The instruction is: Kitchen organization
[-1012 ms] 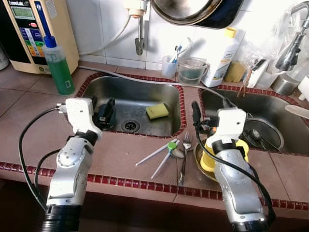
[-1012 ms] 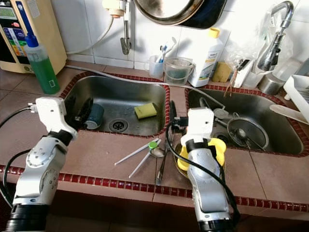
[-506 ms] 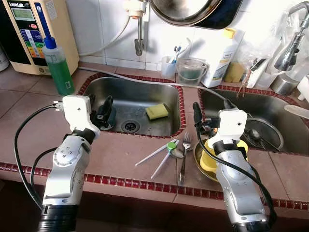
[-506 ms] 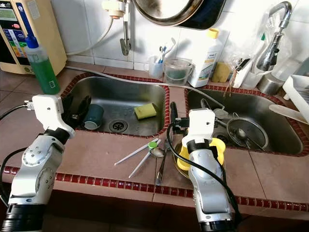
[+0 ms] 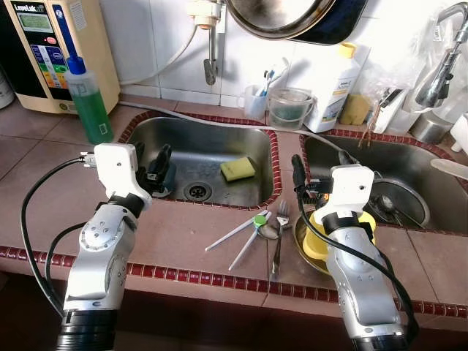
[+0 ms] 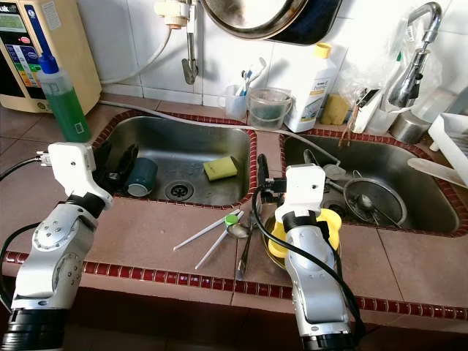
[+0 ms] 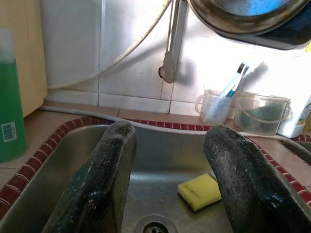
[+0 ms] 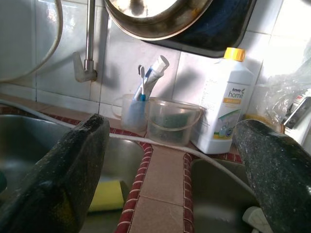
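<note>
In the left sink (image 5: 146,128) lie a dark teal cup (image 6: 140,175) on its side and a yellow sponge (image 5: 238,168). My left gripper (image 7: 165,179) hangs over that sink's near left corner, just left of the cup, open and holding nothing. A fork (image 5: 280,234), a spoon (image 5: 269,232) and white sticks with a green cap (image 5: 259,219) lie on the tiled counter between my arms. My right gripper (image 8: 170,160) is open above the divider between the sinks. A yellow bowl (image 5: 314,245) on a plate sits under that arm.
A green soap bottle (image 5: 88,102) and a water purifier (image 5: 44,51) stand at the back left. A toothbrush cup (image 5: 256,99), a plastic jug (image 5: 290,107) and a white bottle (image 5: 338,84) line the wall. The right sink (image 5: 439,157) holds a metal strainer (image 5: 398,201). A pan (image 5: 292,14) hangs overhead.
My left gripper has drawn a little to the left, away from the teal cup, which now shows more fully. The right arm has barely moved.
</note>
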